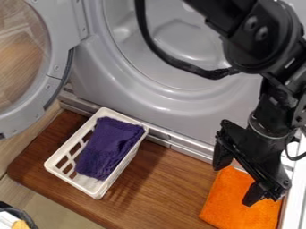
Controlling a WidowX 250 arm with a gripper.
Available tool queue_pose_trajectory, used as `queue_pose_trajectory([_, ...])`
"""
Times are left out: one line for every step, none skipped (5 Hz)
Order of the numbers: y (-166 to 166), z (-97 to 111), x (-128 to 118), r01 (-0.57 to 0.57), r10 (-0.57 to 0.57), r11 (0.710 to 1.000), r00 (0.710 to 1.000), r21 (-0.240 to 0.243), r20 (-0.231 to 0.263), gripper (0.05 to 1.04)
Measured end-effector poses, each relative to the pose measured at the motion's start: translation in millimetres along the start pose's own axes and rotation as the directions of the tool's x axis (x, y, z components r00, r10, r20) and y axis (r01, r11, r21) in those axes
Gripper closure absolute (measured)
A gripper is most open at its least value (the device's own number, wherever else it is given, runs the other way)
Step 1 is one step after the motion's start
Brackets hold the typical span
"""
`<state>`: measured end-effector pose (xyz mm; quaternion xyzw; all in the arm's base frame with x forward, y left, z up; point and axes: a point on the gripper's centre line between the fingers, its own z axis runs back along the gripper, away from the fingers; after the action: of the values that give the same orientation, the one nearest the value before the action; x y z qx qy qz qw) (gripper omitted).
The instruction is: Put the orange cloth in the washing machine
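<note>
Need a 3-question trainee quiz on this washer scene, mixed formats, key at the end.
1. True or false: the door of the washing machine stands open.
2. What lies in the white basket? A) a red mug; B) a purple cloth; C) a green sponge.
3. Short answer: which cloth is nearer the gripper?

Key: 1 true; 2 B; 3 the orange cloth.
</note>
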<state>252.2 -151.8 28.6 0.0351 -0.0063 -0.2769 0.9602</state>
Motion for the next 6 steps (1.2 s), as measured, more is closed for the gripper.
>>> queue_pose_trajectory([0,-9,-4,-0.004,0.004,1.000,0.999,0.001,-0.034,0.085])
queue_pose_trajectory([0,-20,-1,-0.004,0.004,1.000,1.000,0.011,-0.020,0.085])
queue_pose_trajectory([0,-38,-2,0.005,-0.005,1.000,1.000,0.014,0.016,0.085])
queue_pose_trajectory([-2,-56,-4,0.025,-0.025,1.000,0.999,0.010,0.042,0.085])
queue_pose_trajectory([-6,-69,1,0.052,-0.051,0.999,0.994,-0.007,0.101,0.085])
queue_pose_trajectory([-7,-81,9,0.061,-0.055,0.997,0.987,-0.036,0.154,0.085])
